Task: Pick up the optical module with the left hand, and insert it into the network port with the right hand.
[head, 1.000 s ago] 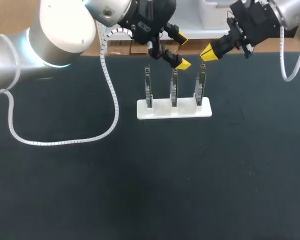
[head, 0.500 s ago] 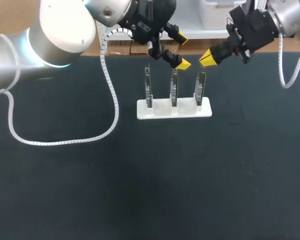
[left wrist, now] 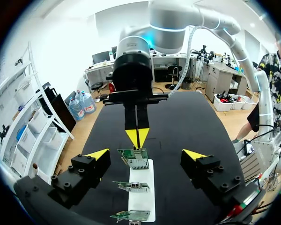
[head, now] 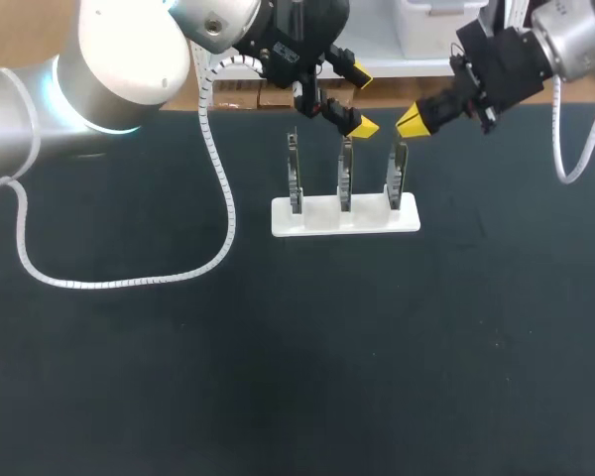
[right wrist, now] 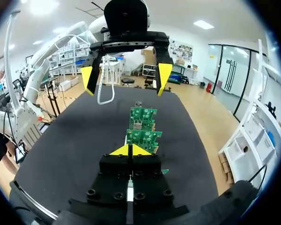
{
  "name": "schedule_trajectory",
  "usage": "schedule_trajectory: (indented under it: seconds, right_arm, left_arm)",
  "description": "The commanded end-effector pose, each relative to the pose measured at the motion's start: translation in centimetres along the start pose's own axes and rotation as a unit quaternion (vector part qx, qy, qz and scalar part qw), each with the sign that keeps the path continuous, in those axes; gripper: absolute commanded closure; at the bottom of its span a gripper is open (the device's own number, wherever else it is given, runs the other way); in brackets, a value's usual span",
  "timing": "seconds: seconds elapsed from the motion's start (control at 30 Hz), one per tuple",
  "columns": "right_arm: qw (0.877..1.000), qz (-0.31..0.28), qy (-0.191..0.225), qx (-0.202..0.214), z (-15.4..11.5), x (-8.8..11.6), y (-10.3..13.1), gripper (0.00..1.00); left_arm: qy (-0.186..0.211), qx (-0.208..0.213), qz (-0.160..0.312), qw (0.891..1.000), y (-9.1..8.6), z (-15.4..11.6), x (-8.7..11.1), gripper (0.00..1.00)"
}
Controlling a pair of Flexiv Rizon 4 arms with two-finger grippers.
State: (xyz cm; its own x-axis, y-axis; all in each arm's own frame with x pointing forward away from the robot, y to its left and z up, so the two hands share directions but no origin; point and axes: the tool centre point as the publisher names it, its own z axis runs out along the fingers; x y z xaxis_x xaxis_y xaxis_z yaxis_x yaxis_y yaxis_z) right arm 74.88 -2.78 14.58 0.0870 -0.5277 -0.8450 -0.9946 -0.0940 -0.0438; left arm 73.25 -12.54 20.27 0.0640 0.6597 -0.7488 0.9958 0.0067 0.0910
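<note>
Optical module: honestly can't pick it out in any of the views, so no idea where it sits. What does show is a white holder point(head: 312, 214) on the black table point(head: 278, 347), out around 12 o'clock from the table's middle, with three green circuit boards point(head: 295, 180) standing upright in it in a row.

Left gripper point(head: 359, 99) hangs just past the middle board point(head: 345, 177), at about 12 o'clock from it, claw spread wide and gripping nothing. From its own wrist cam the row of boards lines up with the gap between the fingers.

Right gripper point(head: 410, 121) comes in from 2 o'clock with its tips pinched tight into one yellow point. It sits just above the top edge of the right-end board point(head: 398, 177), roughly 1 o'clock of it, and I can't tell if it touches. That board carries a grey ribbed metal block point(left wrist: 139, 163) facing the left wrist cam.
</note>
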Motion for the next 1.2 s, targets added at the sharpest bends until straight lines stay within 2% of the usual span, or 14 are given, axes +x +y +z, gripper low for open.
schedule_trajectory:
  seconds: [0.03,0.17,0.9,1.07,1.1,1.17,1.2]
  right_arm:
    - [1.000,-0.003,-0.001,0.003,0.1,0.0,0.2,1.00]
    - [1.000,-0.006,0.003,0.003,-0.1,-0.2,0.1,1.00]
    - [1.000,0.012,-0.006,0.002,0.4,1.4,0.7,1.00]
    - [1.000,-0.021,-0.005,0.004,-0.2,-0.1,0.4,1.00]
    - [1.000,-0.028,-0.004,0.005,-0.3,-0.6,0.4,0.96]
    - [0.999,-0.041,-0.001,0.003,-0.6,-1.6,0.3,0.69]
    - [0.999,-0.046,0.000,0.004,-0.7,-2.0,0.4,0.27]
  left_arm:
    - [0.004,0.001,-0.001,1.000,0.1,0.0,-0.1,0.00]
    - [0.004,0.001,-0.001,1.000,0.1,0.0,-0.1,0.00]
    - [0.004,0.001,-0.001,1.000,0.1,0.0,-0.1,0.00]
    - [0.004,0.001,-0.001,1.000,0.1,0.0,-0.1,0.00]
    - [0.004,0.001,-0.001,1.000,0.1,0.0,-0.1,0.00]
    - [0.004,0.001,-0.001,1.000,0.1,0.0,-0.1,0.00]
    - [0.004,0.001,-0.001,1.000,0.1,0.0,-0.1,0.00]
